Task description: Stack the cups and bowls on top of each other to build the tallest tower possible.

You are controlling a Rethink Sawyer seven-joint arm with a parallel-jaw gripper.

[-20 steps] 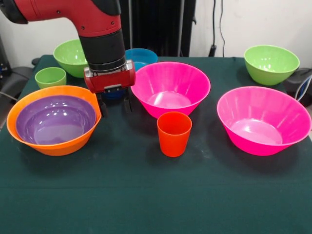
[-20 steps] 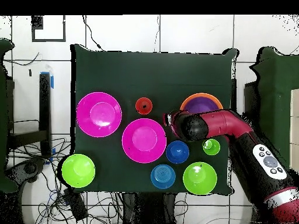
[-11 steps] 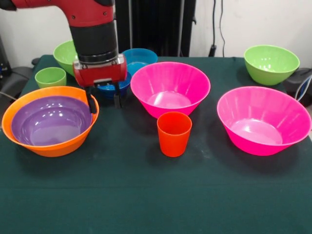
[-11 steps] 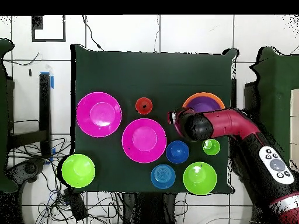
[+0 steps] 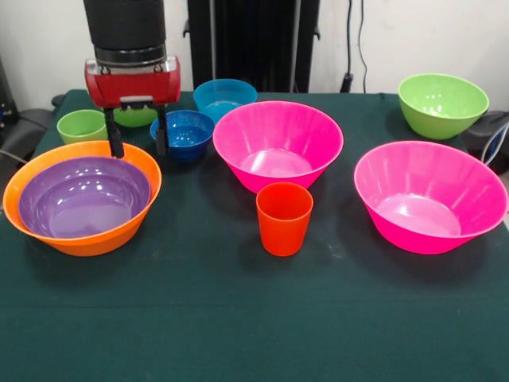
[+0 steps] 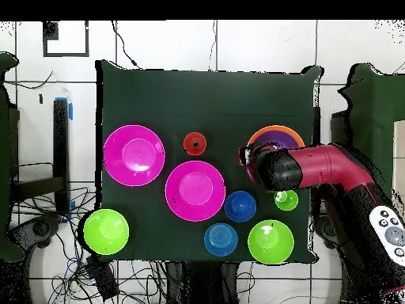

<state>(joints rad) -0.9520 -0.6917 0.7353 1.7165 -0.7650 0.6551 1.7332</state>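
Blocking most of the far-left green bowl (image 5: 134, 117) in the front view with the red wrist, so only a sliver of green shows under the housing; in the overhead view covering much of the orange bowl (image 6: 273, 133) and the purple one nested inside it with the arm. Hanging with the gripper (image 5: 136, 144) above the far rim of that orange bowl (image 5: 48, 171), both black fingers (image 5: 116, 143) spread apart, empty, touching nothing as far as can be seen. Nesting the purple bowl (image 5: 83, 195) inside the orange one at the front-view left, the only stacked pair on the green cloth table (image 5: 238, 318). Standing alone: the light green cup (image 5: 82, 126) just behind the orange bowl, the small dark blue bowl (image 5: 183, 134) beside the fingers, the light blue bowl (image 5: 223, 97) behind it and partly hidden by the middle pink bowl (image 5: 277, 143). Sitting upright in front of that pink bowl, the orange-red cup (image 5: 284, 217), close but apart. Resting well to the right, the second pink bowl (image 5: 429, 195), and behind it another green bowl (image 5: 442, 103)
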